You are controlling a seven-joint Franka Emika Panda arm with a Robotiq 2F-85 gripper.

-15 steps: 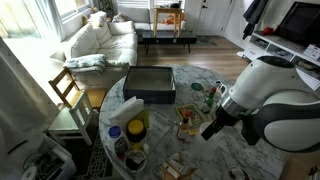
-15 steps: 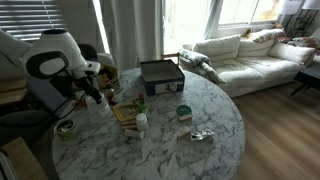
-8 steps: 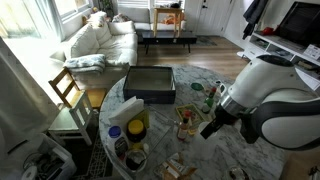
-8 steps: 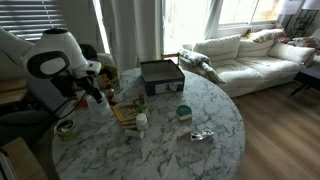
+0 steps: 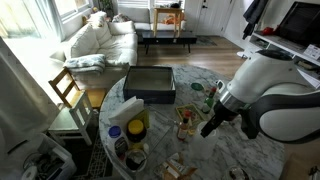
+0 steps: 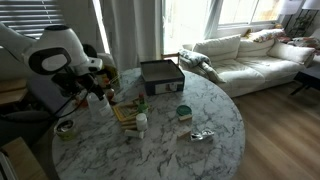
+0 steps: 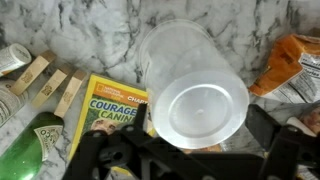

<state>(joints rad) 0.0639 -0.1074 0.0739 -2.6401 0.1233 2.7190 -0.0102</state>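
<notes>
**Tool poised about a clear cup on a cluttered desk**

In the wrist view, the tool stood wide open, its dark fingers spread to either side and closed on nothing that the view showed. The clear plastic cup lay just beyond the fingers and roughly centred between them. It was seen end-on, round base toward the camera, above the marble desk. It overlapped the right edge of a yellow magazine. An orange wrapper lay near on the right, and a green bottle and wooden blocks on the left. In both exterior views the tool hung low over the desk's crowded side.

The step in hand looked like an approach to the cup. To do it well, the fingers should straddle the wall evenly and stay clear of the magazine and wrapper. They should close gently, since thin plastic would probably buckle or slip.
</notes>
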